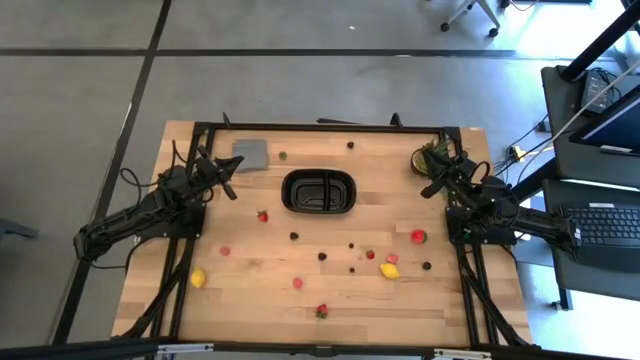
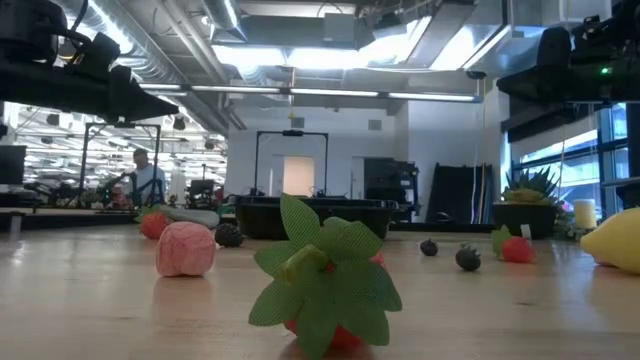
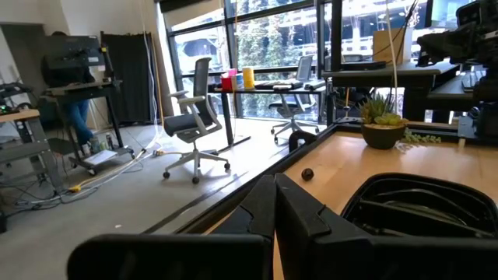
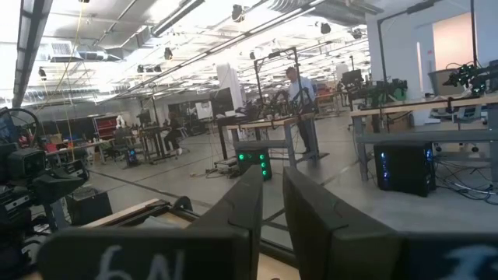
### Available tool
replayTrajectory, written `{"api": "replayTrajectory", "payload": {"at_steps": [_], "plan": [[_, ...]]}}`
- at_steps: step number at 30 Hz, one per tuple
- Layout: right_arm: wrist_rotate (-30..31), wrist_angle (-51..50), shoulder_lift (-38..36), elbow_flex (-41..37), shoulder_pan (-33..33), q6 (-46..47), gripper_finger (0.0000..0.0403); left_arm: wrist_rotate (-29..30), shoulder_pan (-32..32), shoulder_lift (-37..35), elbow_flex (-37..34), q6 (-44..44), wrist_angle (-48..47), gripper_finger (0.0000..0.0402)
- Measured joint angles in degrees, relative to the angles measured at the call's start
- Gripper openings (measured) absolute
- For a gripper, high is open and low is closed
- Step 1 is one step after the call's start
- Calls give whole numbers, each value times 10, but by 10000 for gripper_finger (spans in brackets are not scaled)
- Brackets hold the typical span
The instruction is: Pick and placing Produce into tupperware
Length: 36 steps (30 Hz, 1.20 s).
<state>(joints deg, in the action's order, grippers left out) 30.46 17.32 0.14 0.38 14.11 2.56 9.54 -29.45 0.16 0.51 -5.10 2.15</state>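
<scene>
The black divided tray (image 1: 320,192) sits at the table's middle, toward the far side; the left wrist view shows its rim (image 3: 420,204). Tiny produce lies scattered on the wood nearer than it: strawberries, two lemons (image 1: 198,278) (image 1: 389,271), a red piece (image 1: 418,237), pink pieces (image 1: 225,251) and dark berries (image 1: 322,256). The low view has a leafy strawberry (image 2: 325,285) closest. My left gripper (image 1: 229,188) hovers left of the tray, fingers (image 3: 274,210) shut. My right gripper (image 1: 432,188) hovers right of the tray, fingers (image 4: 272,206) nearly together. Both are empty.
A flat grey square (image 1: 251,154) lies near the far left corner, behind my left gripper. A potted plant (image 1: 430,160) stands at the far right, close to my right gripper. A black frame rail (image 1: 320,127) runs around the table. Desks stand to the right.
</scene>
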Motion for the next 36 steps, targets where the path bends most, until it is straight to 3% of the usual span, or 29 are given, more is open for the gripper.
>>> {"api": "replayTrajectory", "payload": {"at_steps": [10, 16, 27, 36], "plan": [[0, 31, 0, 6, 0, 107, 56, 0, 0, 0, 0, 0, 0, 0], [-11, 35, 47, 121, 0, 64, 56, 0, 0, 0, 0, 4, 3, 0], [-36, -60, 357, 434, 0, -90, 56, 0, 0, 0, 0, 4, 60, 0], [-35, -309, 590, 685, 12, -111, 56, 0, 0, 0, 0, 5, 79, 0]]}}
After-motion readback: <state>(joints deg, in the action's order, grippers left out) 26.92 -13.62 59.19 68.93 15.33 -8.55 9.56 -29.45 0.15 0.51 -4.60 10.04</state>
